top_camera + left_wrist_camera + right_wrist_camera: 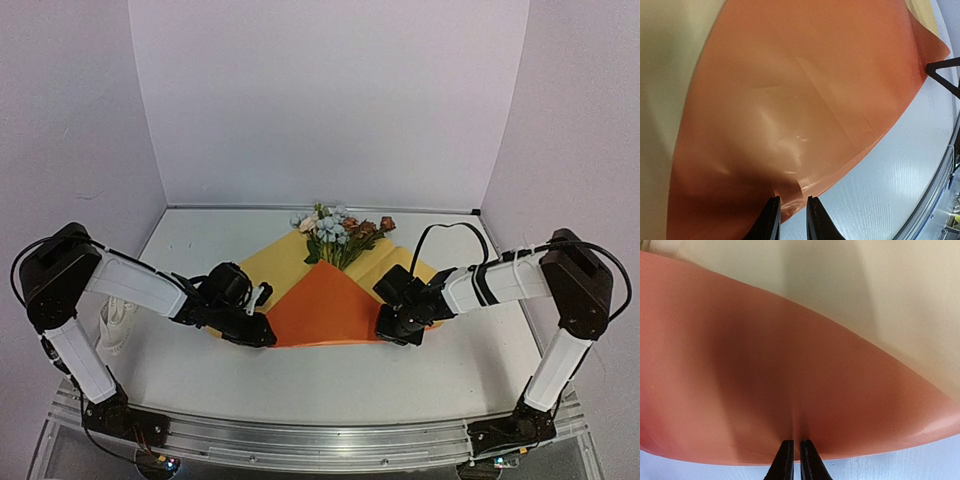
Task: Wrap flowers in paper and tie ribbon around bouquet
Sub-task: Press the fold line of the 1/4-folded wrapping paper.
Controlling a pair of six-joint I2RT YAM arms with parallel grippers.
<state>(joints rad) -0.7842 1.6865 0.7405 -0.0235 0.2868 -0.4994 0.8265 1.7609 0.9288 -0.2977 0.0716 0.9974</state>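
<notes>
Right, the paper (325, 305) lay flat mid-table (300, 390), yellow face up, with its near part folded over into an orange triangle pointing at the flowers (335, 228). The flowers sat at the sheet's far end, heads past the far edge, stems toward the fold. The left gripper (266, 333) was at the triangle's near-left corner and the right gripper (392, 330) at the near-right corner. In the left wrist view the fingers were nearly together, with the orange edge caught between them, so it was gripping the paper. In the right wrist view the fingers were pinched almost closed on the near edge, a crease running up from the tips, so it held the paper too. The ribbon (118, 325) was bunched by the left arm, well clear of the sheet.
</notes>
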